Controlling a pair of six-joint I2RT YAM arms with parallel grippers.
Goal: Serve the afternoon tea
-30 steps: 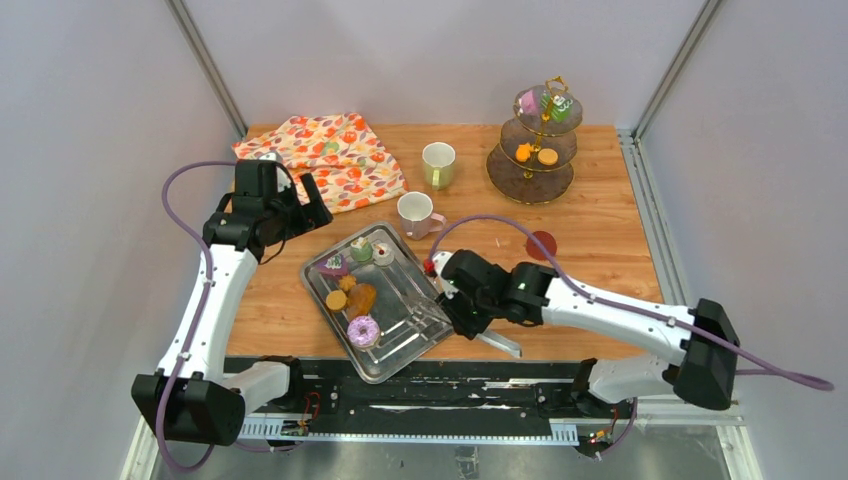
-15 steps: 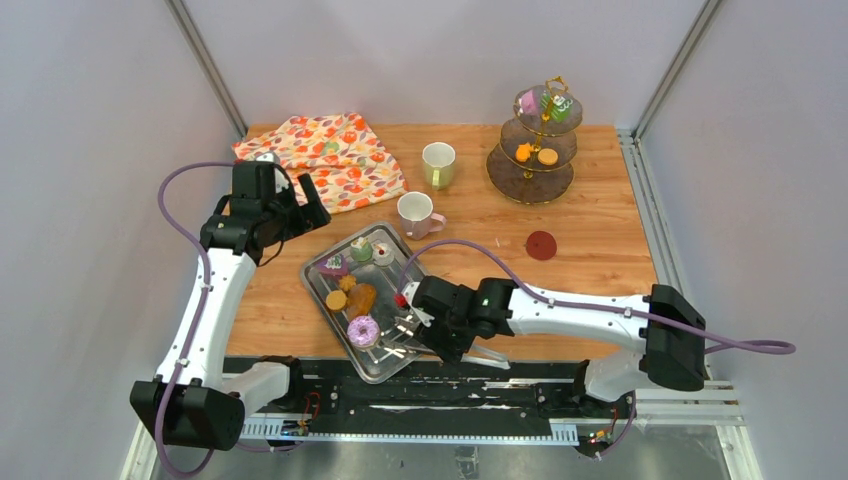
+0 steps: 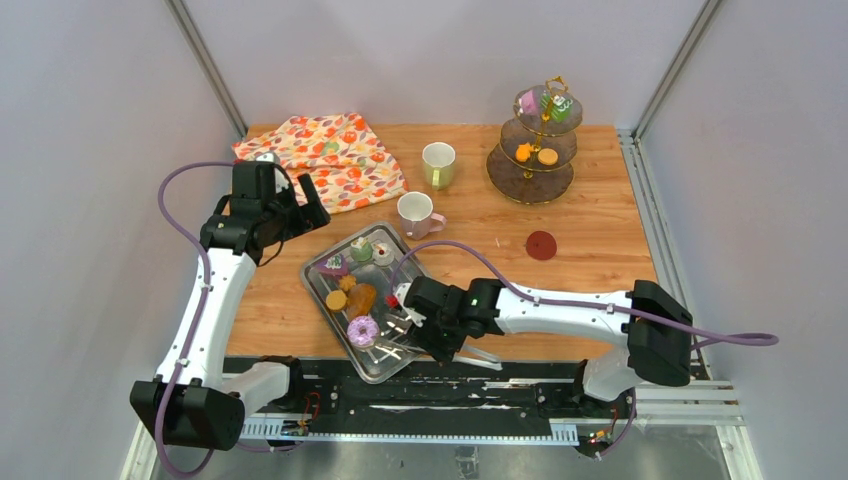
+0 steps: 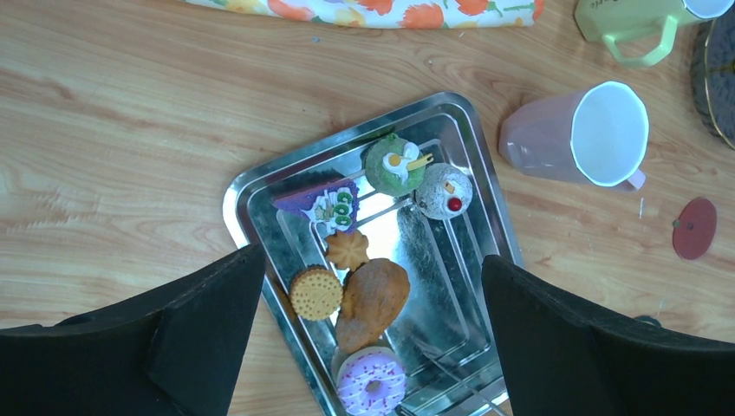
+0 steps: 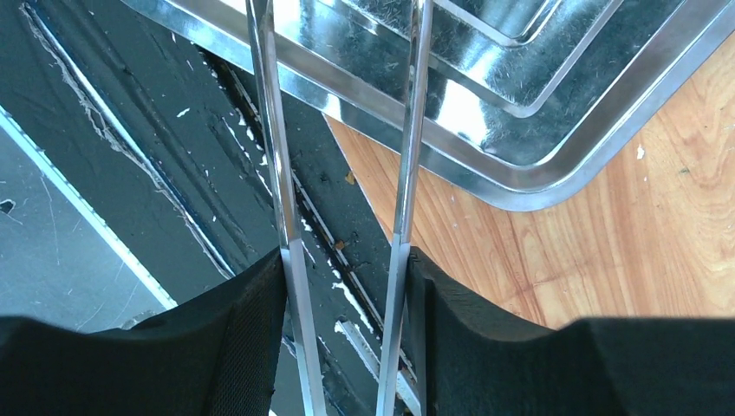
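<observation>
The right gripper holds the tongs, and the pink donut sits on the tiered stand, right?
No. The pink donut lies on the metal tray, not the tiered stand, as the left wrist view shows. The right gripper does hold the tongs.

Pink-iced sprinkled donut [image 4: 371, 392], round orange cookie [image 4: 315, 293], flower cookie [image 4: 347, 249], brown pastry [image 4: 373, 299], purple slice [image 4: 322, 204], green cake [image 4: 395, 165], cherry-topped cake [image 4: 444, 191]: all on steel tray [image 4: 238, 186]. Pink mug [image 3: 415, 212] and pale-green mug [image 3: 437, 163] upright on counter [image 3: 600, 250]. Orange cookies [image 3: 547, 157] and small cakes [image 3: 545, 103] on tiered stand [image 3: 530, 185].
</observation>
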